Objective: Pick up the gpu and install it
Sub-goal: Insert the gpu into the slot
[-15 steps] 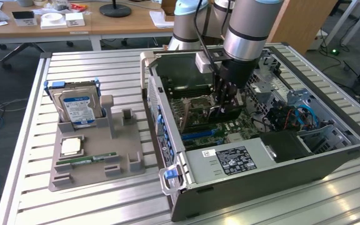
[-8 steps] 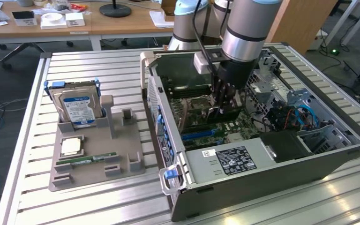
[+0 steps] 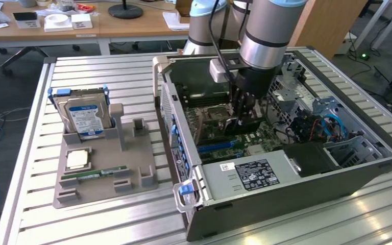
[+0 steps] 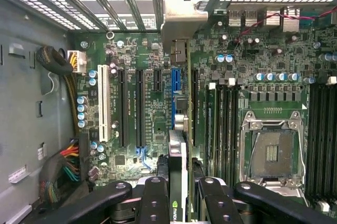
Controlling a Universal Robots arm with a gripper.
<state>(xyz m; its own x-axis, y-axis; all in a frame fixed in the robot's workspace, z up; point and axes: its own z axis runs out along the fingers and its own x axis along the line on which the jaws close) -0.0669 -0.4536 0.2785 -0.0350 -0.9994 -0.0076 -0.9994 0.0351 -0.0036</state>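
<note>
One grey robot arm [image 3: 264, 35] reaching down from the upper centre of the exterior view into an open computer case [image 3: 359, 168], set on a slatted metal table [image 3: 114, 224]. Black gripper [image 3: 242, 118] near frame centre, low over the green motherboard [image 3: 216, 133], jaws drawn narrow and clamped on the gpu [image 3: 247, 128], a thin dark card held upright on its edge. Toward the exterior view's left, well apart from the case, a grey parts tray [image 3: 107, 194]. Standing upright at its far end, a silver hard drive [image 3: 85, 118] with a blue-and-white label. Lying flat closer to the lower edge, a square processor chip [image 3: 78, 159] and a small green memory stick [image 3: 94, 174]. At lower centre, inside the case, a grey power supply [image 3: 250, 176] with a black label. From the wrist camera, looking straight down at the board: two black fingers [image 4: 155, 203] pressed to either side of the card, seen edge-on as a slim pale strip with a green logo. Card lined up with the long black expansion slots [image 4: 139, 108] and just beside a blue slot [image 4: 175, 84]. Nearby, a square processor socket [image 4: 271, 153] in a silver frame. Not possible to tell whether the card's lower edge touches a slot.
</note>
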